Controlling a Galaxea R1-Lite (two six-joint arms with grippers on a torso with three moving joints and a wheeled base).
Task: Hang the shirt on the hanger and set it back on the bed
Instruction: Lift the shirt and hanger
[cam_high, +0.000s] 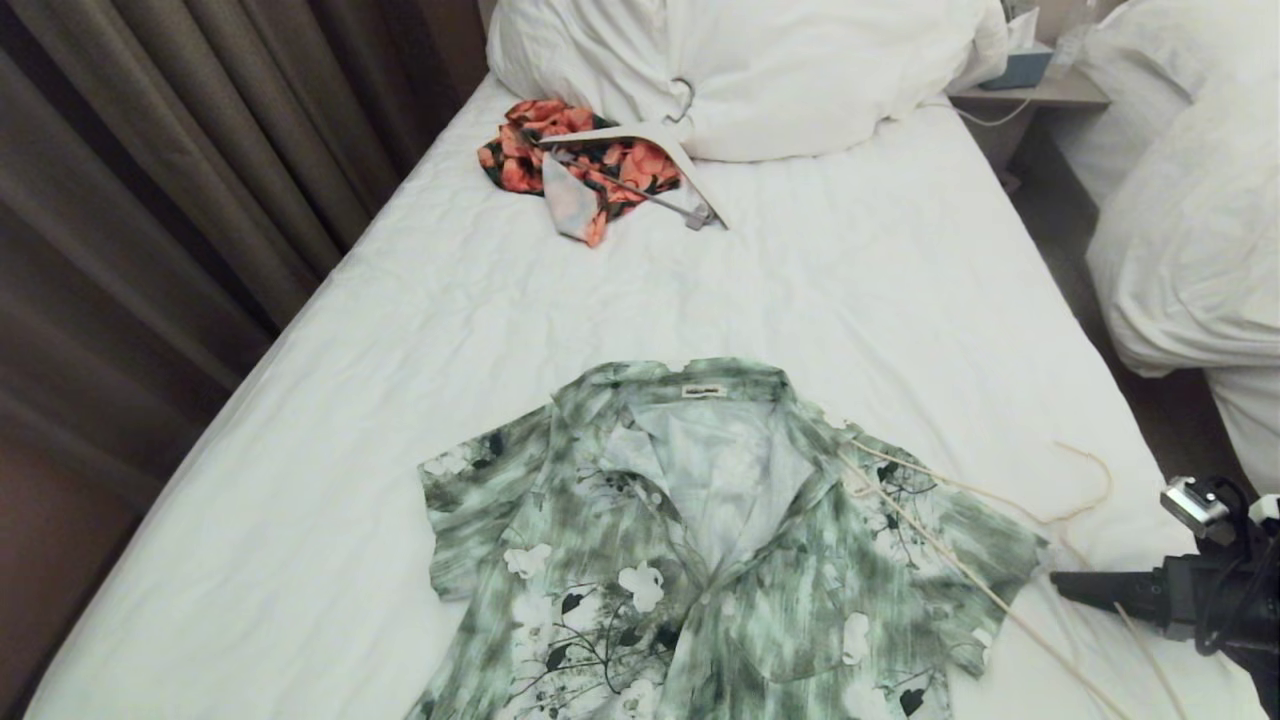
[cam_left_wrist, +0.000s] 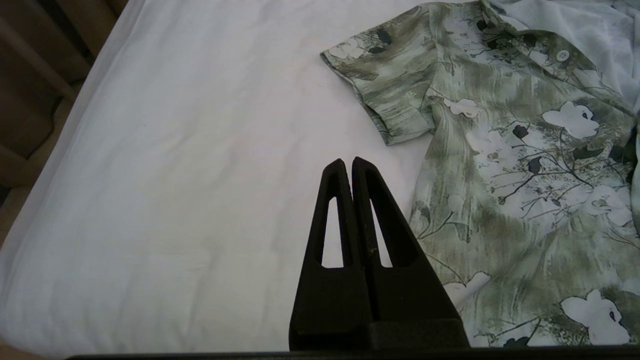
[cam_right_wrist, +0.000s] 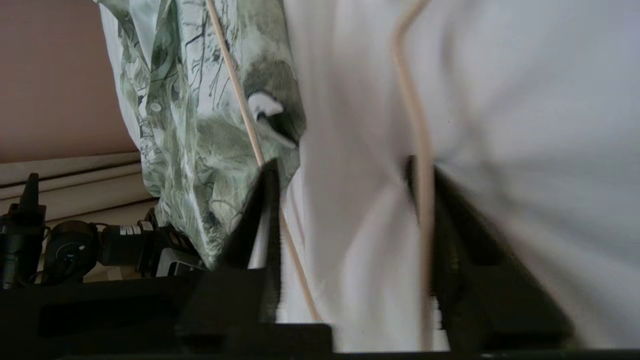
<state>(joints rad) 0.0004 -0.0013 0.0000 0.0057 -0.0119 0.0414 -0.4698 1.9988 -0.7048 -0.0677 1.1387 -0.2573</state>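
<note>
The main risk sits at the right claw (cam_right_wrist: 345, 200), low over the bed's right near edge with its fingers apart and two thin runs of the cream-coloured wire hanger (cam_high: 985, 500) passing between or just inside them: a wire that slender could slip past the pads or roll aside as they come together, and whether it is yet pinched I cannot tell. One run lies close to the shirt's right sleeve, so the near finger could catch cloth along with wire and drag the garment off its flat spread. The soft, faintly creased white sheet of the long single bed (cam_high: 850, 300) gives underneath (no firm backing to press against). The short-sleeved collared shirt in a green-and-white brushed print with white flowers (cam_high: 700, 540) lies face up at the near middle, collar open, thin and limp. The left claw (cam_left_wrist: 348, 165) hangs with fingers together over bare sheet beside the shirt's left sleeve.
</note>
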